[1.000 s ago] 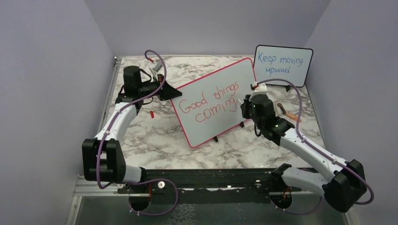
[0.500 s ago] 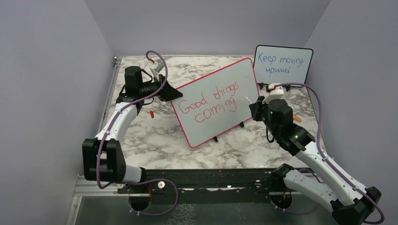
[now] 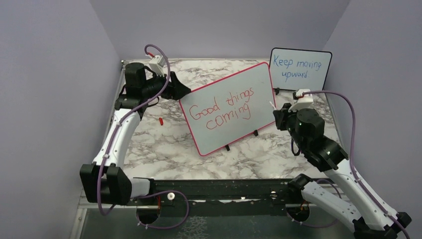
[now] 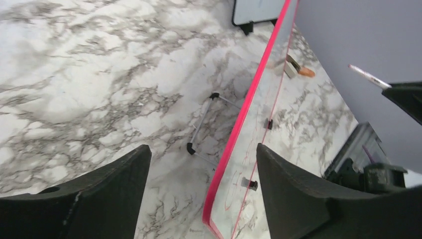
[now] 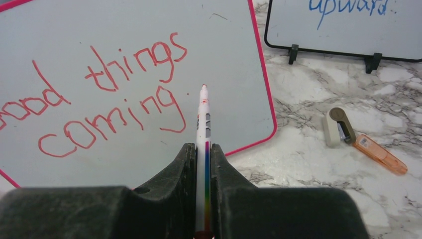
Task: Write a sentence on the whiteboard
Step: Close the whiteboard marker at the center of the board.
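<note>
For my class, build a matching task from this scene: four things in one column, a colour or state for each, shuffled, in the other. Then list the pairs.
Things:
1. large whiteboard
2. small board
3. marker
4. left pincer

Colour or state:
A. open, holding nothing
B. blue writing
C. red writing
D. clamped in the right pincer

Pairs: 1-C, 2-B, 3-D, 4-A

The red-framed whiteboard (image 3: 226, 82) stands tilted on the marble table (image 3: 164, 144), with the sentence (image 3: 222, 109) "Good things coming" in red across it. The left gripper (image 3: 182, 92) sits at its upper-left corner. Just off its right edge, the right gripper (image 3: 277, 113) carries a thin white marker (image 3: 272, 105).
</note>
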You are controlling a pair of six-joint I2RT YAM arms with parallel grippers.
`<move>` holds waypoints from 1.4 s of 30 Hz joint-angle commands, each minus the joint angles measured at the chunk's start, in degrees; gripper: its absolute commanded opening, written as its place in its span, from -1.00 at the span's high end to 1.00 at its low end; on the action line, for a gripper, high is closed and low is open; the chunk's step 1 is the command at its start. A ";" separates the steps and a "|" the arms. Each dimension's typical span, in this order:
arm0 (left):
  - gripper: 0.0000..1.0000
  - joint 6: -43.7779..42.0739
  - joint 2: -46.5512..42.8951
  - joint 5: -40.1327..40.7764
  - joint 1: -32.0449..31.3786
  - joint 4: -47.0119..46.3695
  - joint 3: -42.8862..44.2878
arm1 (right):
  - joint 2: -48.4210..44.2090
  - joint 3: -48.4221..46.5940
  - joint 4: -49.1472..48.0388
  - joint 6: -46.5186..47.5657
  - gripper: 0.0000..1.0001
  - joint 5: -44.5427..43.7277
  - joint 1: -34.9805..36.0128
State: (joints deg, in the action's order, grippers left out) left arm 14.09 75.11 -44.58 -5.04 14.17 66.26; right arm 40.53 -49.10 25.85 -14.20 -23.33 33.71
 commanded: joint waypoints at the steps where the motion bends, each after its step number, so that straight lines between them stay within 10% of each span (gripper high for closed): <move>1: -0.72 0.02 -7.43 15.66 0.12 6.82 2.73 | -3.24 -1.68 2.85 1.61 0.99 -2.75 -0.28; 3: -0.97 0.26 -10.50 22.37 0.20 8.50 1.77 | -5.15 -0.95 2.16 2.06 0.99 -3.33 -0.27; 14: -0.98 7.66 -19.85 52.34 0.53 18.73 -6.44 | -10.00 1.13 1.39 2.20 0.99 -2.78 -0.31; 24: -0.76 9.81 -7.60 52.64 2.91 21.21 -11.79 | -11.60 1.62 1.38 1.82 0.99 -1.87 -0.29; 42: 0.28 7.94 17.19 42.23 6.18 13.60 -6.39 | -11.42 1.89 1.30 2.17 0.99 -1.54 -0.28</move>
State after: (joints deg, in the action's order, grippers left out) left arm 22.87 90.28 -0.05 0.89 30.22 56.82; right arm 29.19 -47.70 27.16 -12.75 -25.63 33.65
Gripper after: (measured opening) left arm 0.389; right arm 0.158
